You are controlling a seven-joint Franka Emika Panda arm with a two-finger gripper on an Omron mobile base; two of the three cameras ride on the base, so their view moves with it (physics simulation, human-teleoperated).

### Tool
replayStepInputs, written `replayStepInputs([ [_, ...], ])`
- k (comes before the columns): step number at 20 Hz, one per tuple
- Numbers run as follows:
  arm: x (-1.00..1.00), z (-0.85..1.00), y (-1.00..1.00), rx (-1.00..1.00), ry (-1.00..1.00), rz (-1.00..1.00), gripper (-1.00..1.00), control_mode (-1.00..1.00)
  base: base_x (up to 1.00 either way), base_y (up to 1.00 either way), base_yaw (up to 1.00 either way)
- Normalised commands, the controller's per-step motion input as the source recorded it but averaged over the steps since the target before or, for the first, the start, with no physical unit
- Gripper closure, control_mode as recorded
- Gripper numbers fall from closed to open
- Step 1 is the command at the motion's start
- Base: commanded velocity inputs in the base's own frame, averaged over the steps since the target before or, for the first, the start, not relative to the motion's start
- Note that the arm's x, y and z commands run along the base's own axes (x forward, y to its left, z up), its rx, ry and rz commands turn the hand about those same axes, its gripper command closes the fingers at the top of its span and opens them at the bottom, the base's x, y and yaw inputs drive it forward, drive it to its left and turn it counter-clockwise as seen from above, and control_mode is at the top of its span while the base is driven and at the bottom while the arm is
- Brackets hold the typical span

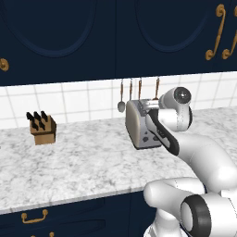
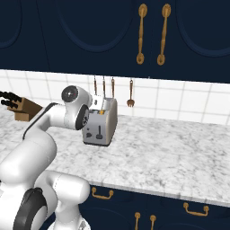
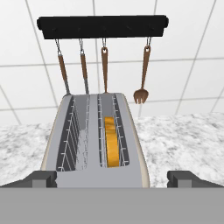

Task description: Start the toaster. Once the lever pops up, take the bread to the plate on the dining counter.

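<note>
Right now the fingers (image 3: 112,178) are spread wide, holding nothing, poised just above the near end of the toaster (image 3: 97,140); judging by the task, the hand sits there to reach the lever on the end face. The toaster stands on the marble worktop (image 1: 83,162) near the tiled wall, beneath a rail of hanging utensils (image 3: 103,26). The bread (image 3: 111,142) sits deep in the right-hand slot, golden edge up, so it looks loaded but not yet toasted or lifted. A knife block (image 1: 42,128) stands well apart to the left. The lever itself is hard to make out: the arm covers it from the left, and the hand view looks over it
</note>
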Motion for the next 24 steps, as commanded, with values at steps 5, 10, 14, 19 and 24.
replayStepInputs([
  [5, 0.0, 0.0, 0.0, 0.0, 0.0, 0.0, -1.0, -1.0, 0.0, 0.0, 0.0],
  [10, 0.0, 0.0, 0.0, 0.0, 0.0, 0.0, -1.0, -1.0, 0.0, 0.0, 0.0],
  [14, 0.0, 0.0, 0.0, 0.0, 0.0, 0.0, -1.0, -1.0, 0.0, 0.0, 0.0],
  [19, 0.0, 0.0, 0.0, 0.0, 0.0, 0.0, -1.0, -1.0, 0.0, 0.0, 0.0],
  [24, 0.0, 0.0, 0.0, 0.0, 0.0, 0.0, -1.0, -1.0, 0.0, 0.0, 0.0],
])
